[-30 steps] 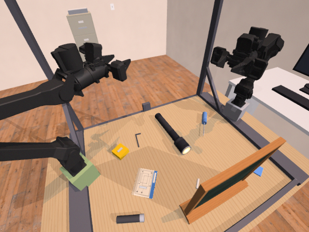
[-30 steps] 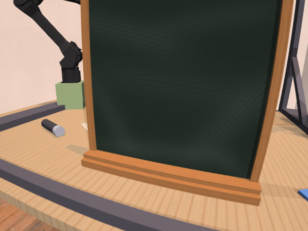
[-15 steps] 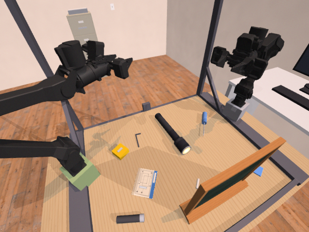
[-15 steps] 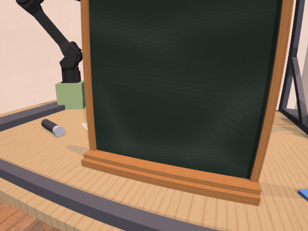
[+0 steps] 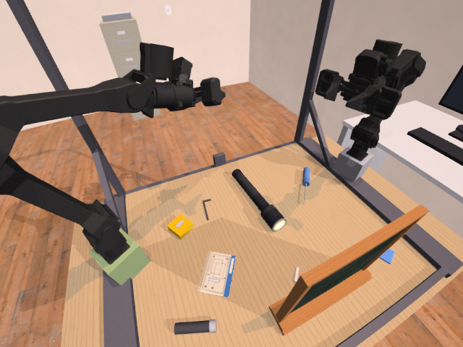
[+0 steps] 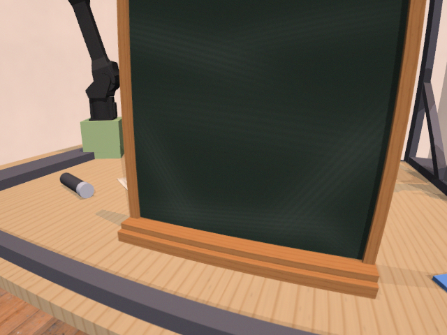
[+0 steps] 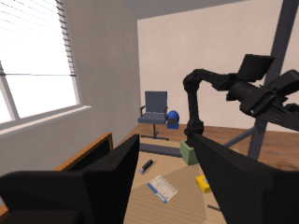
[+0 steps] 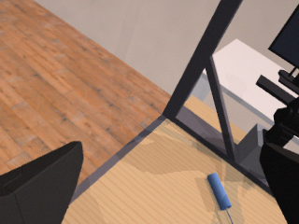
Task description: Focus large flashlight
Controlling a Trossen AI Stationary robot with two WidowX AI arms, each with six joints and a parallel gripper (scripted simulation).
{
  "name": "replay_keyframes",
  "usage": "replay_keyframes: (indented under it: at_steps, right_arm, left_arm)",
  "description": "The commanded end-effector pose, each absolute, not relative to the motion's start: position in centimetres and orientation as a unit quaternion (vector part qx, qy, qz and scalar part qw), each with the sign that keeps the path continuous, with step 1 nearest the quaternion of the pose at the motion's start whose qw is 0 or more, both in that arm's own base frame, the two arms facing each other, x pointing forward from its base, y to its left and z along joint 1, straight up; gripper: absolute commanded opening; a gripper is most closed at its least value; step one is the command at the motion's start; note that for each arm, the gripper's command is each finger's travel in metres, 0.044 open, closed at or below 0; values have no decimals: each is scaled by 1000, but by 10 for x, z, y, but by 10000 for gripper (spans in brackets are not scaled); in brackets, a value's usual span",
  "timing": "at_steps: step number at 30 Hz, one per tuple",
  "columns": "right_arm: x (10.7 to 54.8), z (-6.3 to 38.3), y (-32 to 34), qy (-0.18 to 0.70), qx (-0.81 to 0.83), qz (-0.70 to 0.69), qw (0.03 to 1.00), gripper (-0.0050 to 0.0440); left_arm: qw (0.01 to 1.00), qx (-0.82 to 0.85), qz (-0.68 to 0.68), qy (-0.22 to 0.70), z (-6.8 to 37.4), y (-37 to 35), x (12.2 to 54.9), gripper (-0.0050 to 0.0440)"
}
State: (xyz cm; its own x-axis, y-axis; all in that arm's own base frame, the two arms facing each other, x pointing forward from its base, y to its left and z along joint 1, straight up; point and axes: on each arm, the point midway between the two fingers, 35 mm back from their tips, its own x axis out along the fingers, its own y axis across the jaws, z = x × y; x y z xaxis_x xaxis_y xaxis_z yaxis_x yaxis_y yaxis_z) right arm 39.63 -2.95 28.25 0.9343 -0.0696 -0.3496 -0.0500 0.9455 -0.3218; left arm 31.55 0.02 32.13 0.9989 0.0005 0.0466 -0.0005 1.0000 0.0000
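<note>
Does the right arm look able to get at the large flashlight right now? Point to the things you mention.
Probably yes: the right gripper (image 5: 217, 92) (image 8: 173, 151) is open, and nothing appears to lie over the flashlight (image 5: 253, 194). It would need to come down first.
</note>
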Motion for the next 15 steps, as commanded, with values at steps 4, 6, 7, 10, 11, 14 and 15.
replay_keyframes:
  at_steps: [4, 6, 7, 10, 11, 14, 15]
  right_arm:
    - [421, 270, -43, 243, -218, 8, 945, 440]
    - [429, 261, -49, 270, -236, 15, 933, 440]
    - [433, 256, -52, 283, -245, 20, 927, 440]
    - [444, 241, -60, 321, -269, 36, 907, 440]
    - [447, 236, -63, 334, -277, 42, 900, 440]
    - [457, 219, -71, 370, -298, 61, 878, 440]
    - [459, 214, -74, 382, -305, 69, 870, 440]
  left_arm:
    - [999, 1, -1, -34, 330, 0, 314, 238]
    - [999, 1, -1, -34, 330, 0, 314, 238]
    - [999, 1, -1, -34, 330, 0, 314, 238]
    - [999, 1, -1, -34, 330, 0, 314, 238]
    - [999, 1, -1, -34, 330, 0, 314, 238]
    - [999, 1, -1, -34, 330, 0, 314, 238]
    - [999, 1, -1, -34, 330, 0, 314, 238]
